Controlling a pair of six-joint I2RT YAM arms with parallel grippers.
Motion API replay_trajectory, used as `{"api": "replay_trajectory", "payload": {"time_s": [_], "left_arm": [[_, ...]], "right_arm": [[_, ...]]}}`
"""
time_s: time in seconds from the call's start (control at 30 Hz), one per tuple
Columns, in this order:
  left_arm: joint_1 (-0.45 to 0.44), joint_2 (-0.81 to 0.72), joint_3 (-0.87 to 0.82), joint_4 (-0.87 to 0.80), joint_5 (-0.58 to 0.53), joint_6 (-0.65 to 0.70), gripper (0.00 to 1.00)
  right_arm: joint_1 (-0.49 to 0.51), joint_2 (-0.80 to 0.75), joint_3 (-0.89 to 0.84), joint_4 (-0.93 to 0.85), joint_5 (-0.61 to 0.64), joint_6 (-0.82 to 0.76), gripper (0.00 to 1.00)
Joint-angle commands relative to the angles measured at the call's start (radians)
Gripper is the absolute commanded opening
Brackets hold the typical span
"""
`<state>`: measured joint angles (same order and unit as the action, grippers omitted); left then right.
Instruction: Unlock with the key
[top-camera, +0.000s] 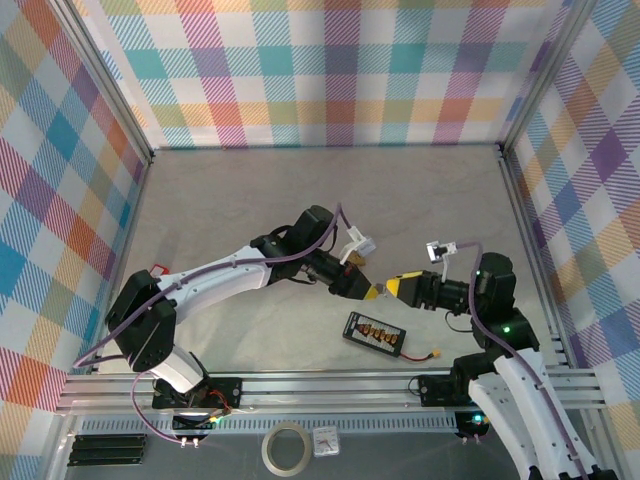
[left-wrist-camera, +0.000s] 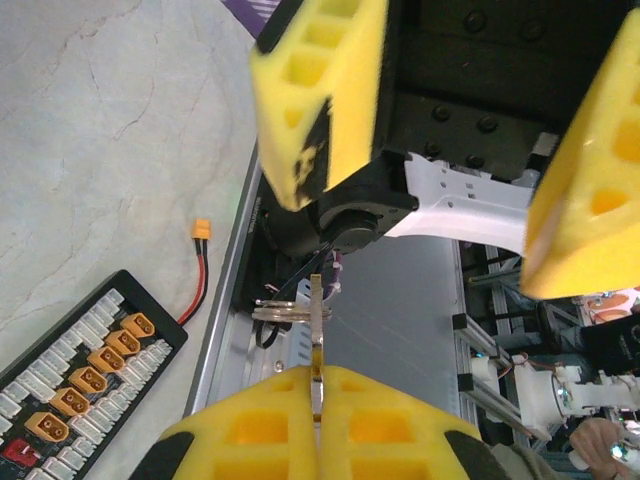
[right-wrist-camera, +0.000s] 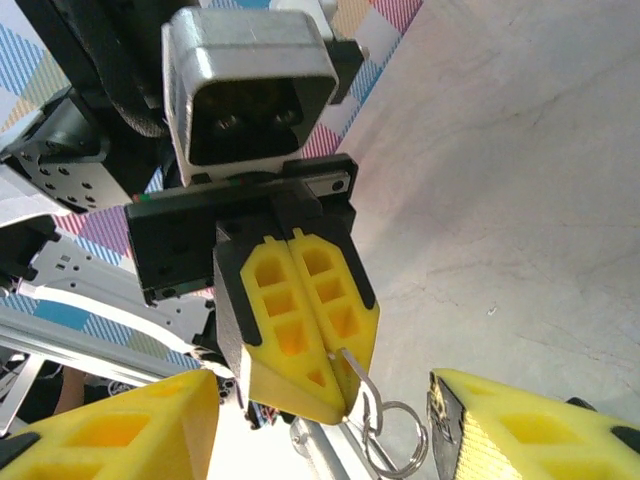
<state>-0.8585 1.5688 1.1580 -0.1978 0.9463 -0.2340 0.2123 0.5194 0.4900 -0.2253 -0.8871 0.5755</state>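
The key (left-wrist-camera: 318, 325) is a thin silvery strip of metal with a split ring (left-wrist-camera: 290, 312) threaded on it. My left gripper (left-wrist-camera: 320, 388) is shut on it, and the ring end sticks out past the yellow fingertips. The right wrist view shows the same closed yellow fingers (right-wrist-camera: 300, 320) with the key (right-wrist-camera: 360, 380) and its rings hanging below them. My right gripper (right-wrist-camera: 320, 440) is open, one finger on each side of the key, not touching it. From above, the left gripper (top-camera: 372, 292) and right gripper (top-camera: 393, 288) meet tip to tip over the table's near middle.
A black connector board (top-camera: 374, 332) with orange plugs and a red-black lead lies on the table just below the grippers. The aluminium rail (top-camera: 330, 385) runs along the near edge, with a tape roll (top-camera: 285, 448) beyond it. Plaid walls enclose three sides.
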Motion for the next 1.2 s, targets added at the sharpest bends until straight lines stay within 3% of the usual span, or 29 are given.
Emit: {"api": "replay_trajectory", "payload": {"time_s": [0.0, 0.4, 0.93, 1.07, 1.17], "left_arm": [[0.003, -0.004, 0.037, -0.017, 0.040, 0.038, 0.00], [-0.004, 0.012, 0.029, 0.017, 0.051, 0.028, 0.00], [-0.034, 0.052, 0.067, 0.020, 0.063, 0.032, 0.00], [-0.039, 0.053, 0.074, 0.011, 0.060, 0.041, 0.00], [-0.040, 0.060, 0.076, 0.005, 0.064, 0.046, 0.00]], "right_arm": [[-0.004, -0.013, -0.032, 0.071, -0.045, 0.012, 0.58], [0.000, -0.041, -0.131, 0.237, -0.096, 0.118, 0.48], [0.019, -0.067, -0.193, 0.294, -0.086, 0.161, 0.37], [0.024, -0.080, -0.198, 0.297, -0.086, 0.168, 0.25], [0.025, -0.092, -0.202, 0.303, -0.085, 0.180, 0.08]]}}
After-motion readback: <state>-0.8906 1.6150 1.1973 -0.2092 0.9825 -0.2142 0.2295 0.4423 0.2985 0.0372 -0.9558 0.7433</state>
